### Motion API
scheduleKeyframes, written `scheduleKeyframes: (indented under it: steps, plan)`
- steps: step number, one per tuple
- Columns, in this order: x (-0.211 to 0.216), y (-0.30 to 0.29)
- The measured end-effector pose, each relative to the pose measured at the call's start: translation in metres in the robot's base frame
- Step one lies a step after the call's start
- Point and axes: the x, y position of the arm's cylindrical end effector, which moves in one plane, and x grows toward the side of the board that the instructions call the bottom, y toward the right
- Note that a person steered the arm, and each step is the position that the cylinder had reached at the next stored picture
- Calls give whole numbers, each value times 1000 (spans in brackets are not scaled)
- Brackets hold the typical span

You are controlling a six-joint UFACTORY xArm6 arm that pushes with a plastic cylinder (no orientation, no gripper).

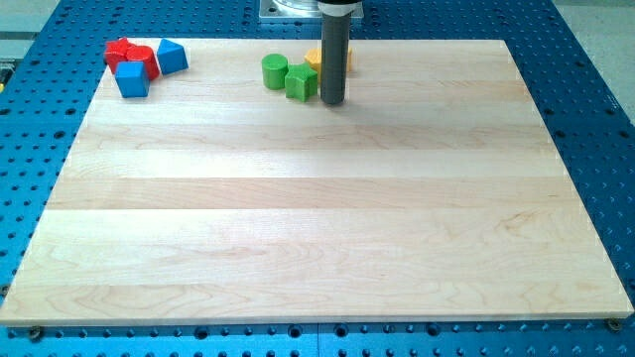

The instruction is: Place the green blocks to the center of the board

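Board [317,218] pale smooth matt wood; table [585,69] blue perforated metal.

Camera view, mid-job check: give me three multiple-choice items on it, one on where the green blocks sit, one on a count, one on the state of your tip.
1. Where are the round green cylinder block and the green star-like block?
A. board centre
B. near the view's top edge of the wooden board
C. the view's bottom right corner

2. How many blue blocks show?
A. two
B. none
C. four

3. Where is my tip?
A. among the red blocks
B. off the board
C. just to the view's right of the green star-like block

Answers:
1 B: both sit by the top edge, touching.
2 A: a blue cube-like block and a blue wedge-like block.
3 C: it stands close beside that block.
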Motion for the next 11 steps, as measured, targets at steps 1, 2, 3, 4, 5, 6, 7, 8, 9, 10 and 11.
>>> scheduleKeyframes:
  steps: [1,2,3,4,5,6,7,8,9,10,11]
  plan:
    - [0,0]
    - [8,-2]
    - [38,-64]
    - [49,-135]
    - [9,-138]
    - [-34,-131]
    - [-57,-88]
    - [-59,-40]
    - [-72,-42]
    - [-93,-31]
    - [-93,9]
